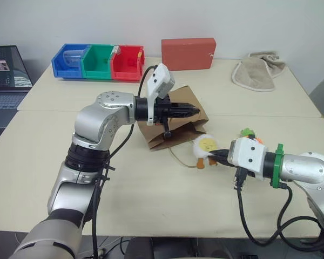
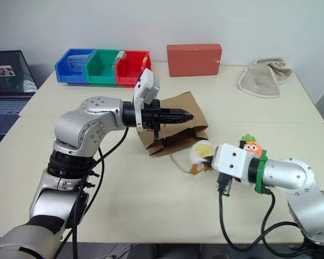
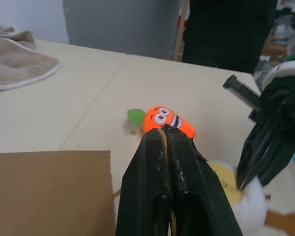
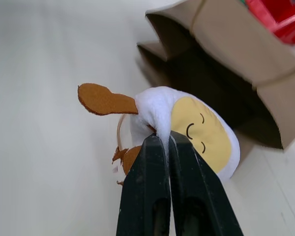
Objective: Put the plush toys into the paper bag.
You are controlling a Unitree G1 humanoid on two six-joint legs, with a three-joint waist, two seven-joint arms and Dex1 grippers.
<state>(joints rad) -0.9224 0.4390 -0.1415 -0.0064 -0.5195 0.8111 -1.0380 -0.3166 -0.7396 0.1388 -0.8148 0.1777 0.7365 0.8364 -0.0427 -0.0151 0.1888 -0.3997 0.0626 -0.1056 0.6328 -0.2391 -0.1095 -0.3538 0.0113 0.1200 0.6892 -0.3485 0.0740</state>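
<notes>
The brown paper bag point(image 1: 186, 128) lies on its side in the middle of the table, its dark mouth point(image 4: 206, 83) facing my right arm. My left gripper point(image 1: 196, 111) is shut on a thin tan handle at the bag's top edge, as the left wrist view point(image 3: 164, 129) shows. The white-and-yellow egg plush toy point(image 1: 207, 145) hangs just off the table in front of the bag mouth. My right gripper point(image 4: 166, 137) is shut on its white fabric. The orange carrot plush toy point(image 2: 251, 147) lies on the table just behind my right wrist.
A red box point(image 1: 188, 53) and blue point(image 1: 70, 60), green point(image 1: 99, 61) and red point(image 1: 127, 62) bins stand along the back. A beige towel point(image 1: 256, 70) lies at the back right. A laptop point(image 1: 5, 75) sits far left. The bag's other handle loop point(image 1: 178, 156) trails on the table.
</notes>
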